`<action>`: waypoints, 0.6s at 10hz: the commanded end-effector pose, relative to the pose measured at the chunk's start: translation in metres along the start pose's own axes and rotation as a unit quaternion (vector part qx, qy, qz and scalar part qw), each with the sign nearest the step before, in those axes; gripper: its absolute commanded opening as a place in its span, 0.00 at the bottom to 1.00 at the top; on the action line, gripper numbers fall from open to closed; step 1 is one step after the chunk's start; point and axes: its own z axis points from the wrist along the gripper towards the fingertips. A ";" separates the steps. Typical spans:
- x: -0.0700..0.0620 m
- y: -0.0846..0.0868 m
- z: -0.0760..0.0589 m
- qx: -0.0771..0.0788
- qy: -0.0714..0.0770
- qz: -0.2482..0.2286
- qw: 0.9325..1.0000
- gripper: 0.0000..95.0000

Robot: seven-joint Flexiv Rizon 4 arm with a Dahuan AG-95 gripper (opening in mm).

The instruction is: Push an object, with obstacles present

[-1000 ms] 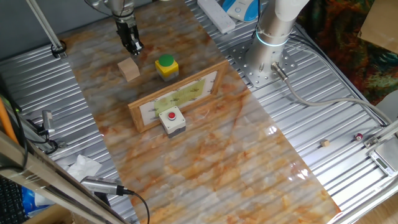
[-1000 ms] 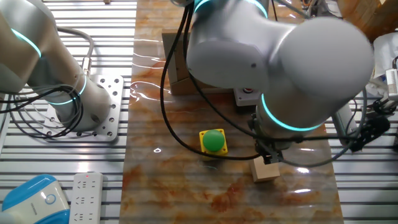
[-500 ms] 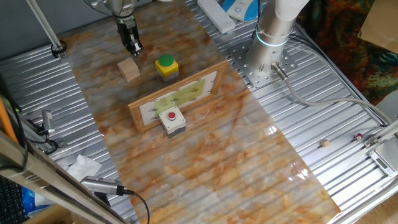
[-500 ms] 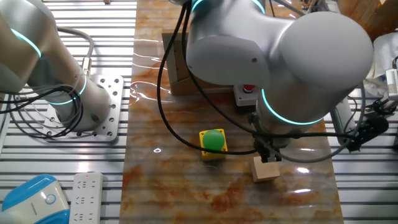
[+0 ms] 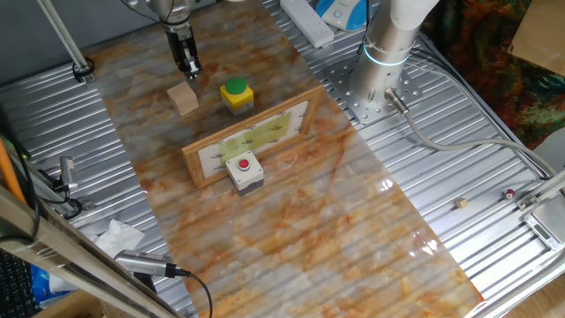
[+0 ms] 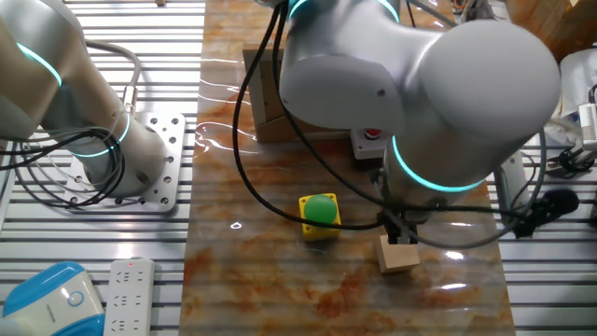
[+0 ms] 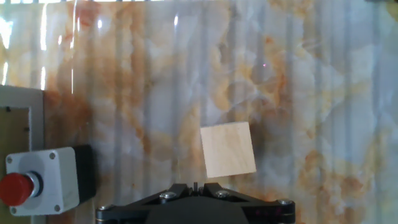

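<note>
The light-tan wooden cube rests on the marbled tabletop, also seen in the other fixed view and the hand view. My gripper hangs just behind the cube with its fingers together, empty, a small gap from the cube; its tips show low in the hand view. The yellow box with green button stands right of the cube. The wooden-framed panel lies in front of it, with the grey box with red button at its near edge.
The arm's base stands on the metal plate at the right. A power strip lies at the back. Cables and crumpled paper lie left of the marbled sheet. In the hand view the grey box sits left of the cube.
My gripper has kept its place by the cube. The cube and the obstacles have not moved.
</note>
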 end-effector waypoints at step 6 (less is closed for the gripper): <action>-0.001 0.000 0.000 -0.019 -0.003 0.004 1.000 0.00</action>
